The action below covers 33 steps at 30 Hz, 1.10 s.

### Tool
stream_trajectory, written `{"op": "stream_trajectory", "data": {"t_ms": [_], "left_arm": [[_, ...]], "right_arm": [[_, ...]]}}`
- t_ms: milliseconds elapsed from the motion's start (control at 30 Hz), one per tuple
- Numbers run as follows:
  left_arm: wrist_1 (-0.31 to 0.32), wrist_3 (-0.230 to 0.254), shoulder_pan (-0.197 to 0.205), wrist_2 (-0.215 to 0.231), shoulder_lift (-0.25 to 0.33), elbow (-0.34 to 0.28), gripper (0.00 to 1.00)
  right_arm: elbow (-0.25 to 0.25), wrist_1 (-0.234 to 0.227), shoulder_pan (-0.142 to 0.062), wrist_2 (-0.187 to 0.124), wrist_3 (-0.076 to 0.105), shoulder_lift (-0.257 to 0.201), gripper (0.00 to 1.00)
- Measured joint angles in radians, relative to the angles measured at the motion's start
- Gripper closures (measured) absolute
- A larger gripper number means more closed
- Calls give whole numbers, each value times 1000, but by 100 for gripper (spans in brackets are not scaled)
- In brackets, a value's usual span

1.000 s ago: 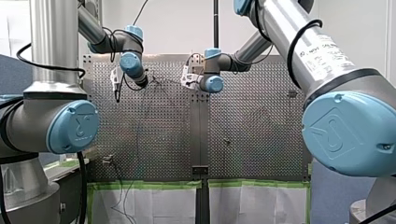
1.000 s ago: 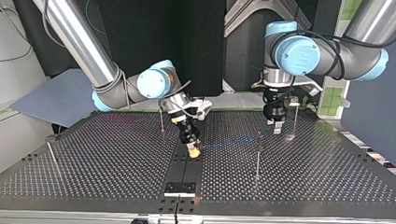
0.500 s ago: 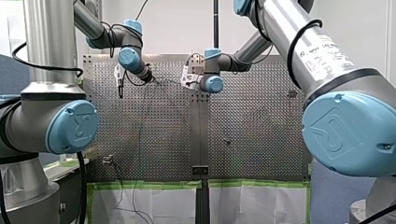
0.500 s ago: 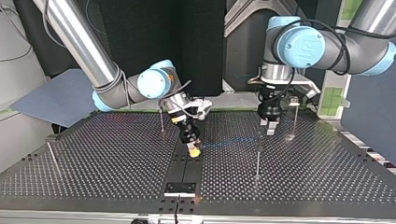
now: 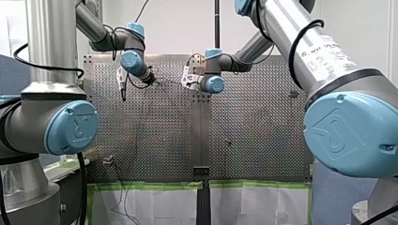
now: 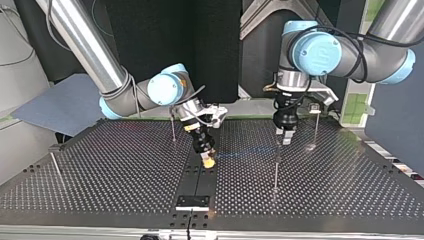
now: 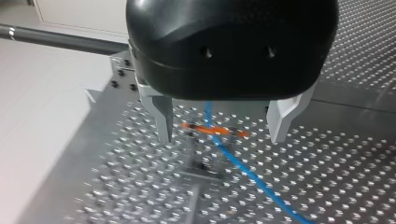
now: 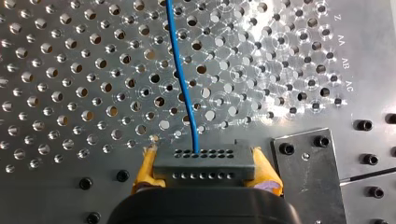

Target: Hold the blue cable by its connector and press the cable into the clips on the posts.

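The right gripper (image 8: 204, 169) is pinching the connector (image 8: 204, 161) between its yellow pads, and the blue cable (image 8: 181, 79) runs straight out ahead of it. The left gripper (image 7: 222, 135) has its fingers spread wide, straddling the cable right over the orange clip (image 7: 210, 129) on a post (image 6: 275, 167). Can't tell if the cable is seated yet. Best bet is for the left one to come straight down, centred on the clip, while the right holds the line snug. Off-centre, the cable probably skids past.
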Motion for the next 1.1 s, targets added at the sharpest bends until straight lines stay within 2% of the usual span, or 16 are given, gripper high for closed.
{"op": "stream_trajectory", "data": {"t_ms": [167, 333, 700, 1100], "left_arm": [[1, 13, -1, 0, -25, 0, 0], [-7, 48, -1, -7, -28, 0, 0], [-14, 100, -3, -56, -25, 0, 0], [-10, 116, -18, -44, 0, 0, 0]], "right_arm": [[-1, 1, -2, 0, 0, 0, 100], [-1, 2, -3, 0, 0, 0, 100], [0, 1, -7, 0, 0, 1, 100], [0, 2, -8, 0, 0, 1, 100]]}}
